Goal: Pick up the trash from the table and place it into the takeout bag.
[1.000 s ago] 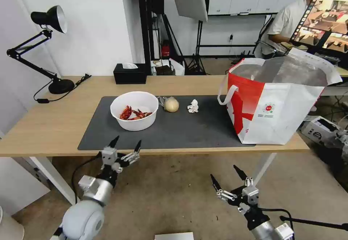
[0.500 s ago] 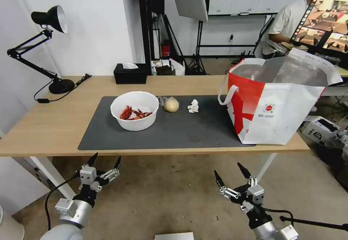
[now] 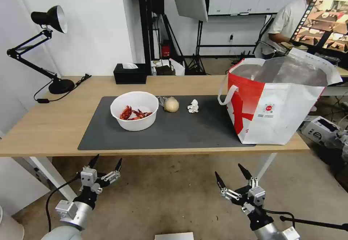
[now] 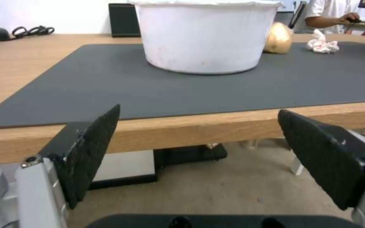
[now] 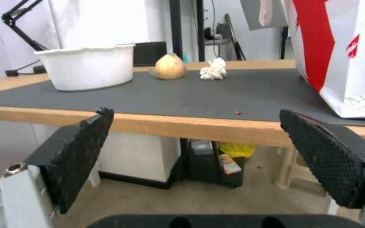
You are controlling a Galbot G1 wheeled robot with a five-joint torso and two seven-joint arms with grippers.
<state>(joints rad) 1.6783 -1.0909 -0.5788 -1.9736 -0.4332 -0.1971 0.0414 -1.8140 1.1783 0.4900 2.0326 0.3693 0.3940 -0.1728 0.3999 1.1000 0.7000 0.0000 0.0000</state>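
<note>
On the dark mat of the table (image 3: 54, 124) stands a white bowl (image 3: 134, 110) of red crayfish shells. To its right lie a beige wrapped ball (image 3: 171, 104) and a crumpled white tissue (image 3: 193, 106). The white and red takeout bag (image 3: 275, 102) stands open at the table's right end. My left gripper (image 3: 107, 161) hangs open below the table's front edge, nothing between its fingers. My right gripper (image 3: 230, 173) is open too, low in front of the table. The left wrist view looks at the bowl (image 4: 206, 34); the right wrist view takes in the bowl (image 5: 87, 66), ball (image 5: 169, 66), tissue (image 5: 213, 69) and bag (image 5: 347, 53).
A black tissue box (image 3: 129, 73) and a black desk lamp (image 3: 43, 48) stand at the table's back left. Stands, cables and boxes crowd the floor behind and to the right. A seated person at a monitor is behind the bag.
My left gripper has dropped from the table's front edge to below it and shifted left. The right gripper has risen slightly. The trash and bag have not moved.
</note>
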